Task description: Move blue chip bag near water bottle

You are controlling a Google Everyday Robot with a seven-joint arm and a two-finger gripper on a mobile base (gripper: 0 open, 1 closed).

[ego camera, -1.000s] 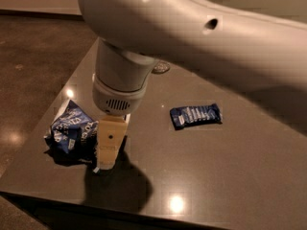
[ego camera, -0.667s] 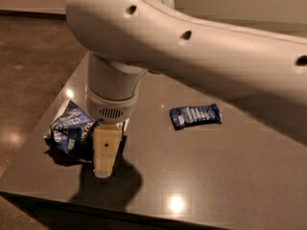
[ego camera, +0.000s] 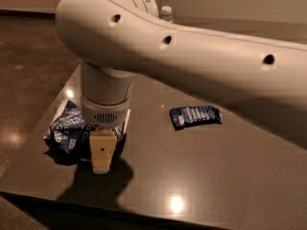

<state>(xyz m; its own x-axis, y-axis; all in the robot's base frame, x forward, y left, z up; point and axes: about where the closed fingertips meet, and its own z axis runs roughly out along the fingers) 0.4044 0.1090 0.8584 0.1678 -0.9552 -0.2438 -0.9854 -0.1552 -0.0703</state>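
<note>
The blue chip bag (ego camera: 66,129), crumpled dark-blue foil with white lettering, lies near the front-left corner of the dark table (ego camera: 201,176). My gripper (ego camera: 102,153) hangs from the big white arm (ego camera: 192,51) right beside the bag's right edge, low over the table and partly in front of the bag. The water bottle (ego camera: 166,12) stands at the far side. Only its white cap and clear shoulder show above the arm.
A small flat dark-blue packet (ego camera: 194,115) lies on the table's middle right. The table's front edge (ego camera: 144,210) and left edge are close to the bag. The arm hides the back of the table. Brown floor surrounds it.
The gripper has shifted a little left and down, closer against the bag's right side. The arm's upper link has swung, and the bottle's top now shows above it. The bag has not moved.
</note>
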